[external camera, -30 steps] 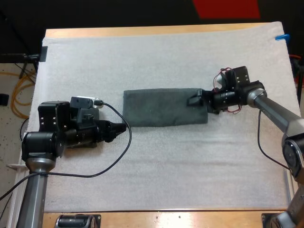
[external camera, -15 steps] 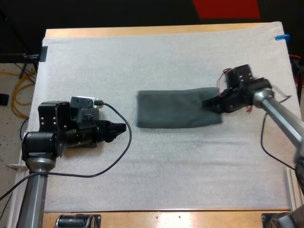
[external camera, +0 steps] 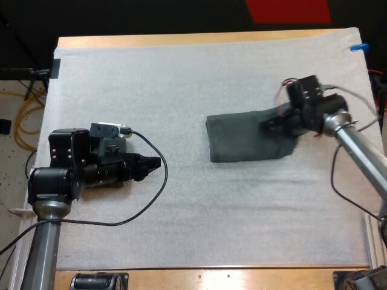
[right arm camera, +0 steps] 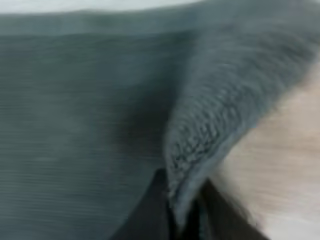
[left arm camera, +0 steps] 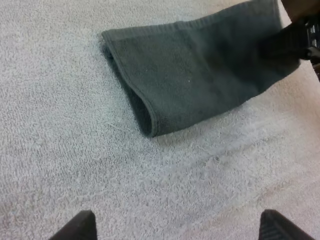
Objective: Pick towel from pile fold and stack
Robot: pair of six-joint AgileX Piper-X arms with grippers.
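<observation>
Right wrist: gripper [right arm camera: 183, 214] tight on towel [right arm camera: 75, 100]

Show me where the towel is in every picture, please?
High view: the towel lies on the mat's right half, its right end at the right jaws.
Left wrist view: it lies on the mat ahead of the open left jaws.
Right wrist view: its edge is pinched between the right jaws.
Shared landmark: that pinched right end.

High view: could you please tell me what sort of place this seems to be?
Most likely a robotics lab bench: a wooden table under a white textured mat, the right gripper pinching a folded dark grey-green towel, and the left gripper open over the mat.
</observation>
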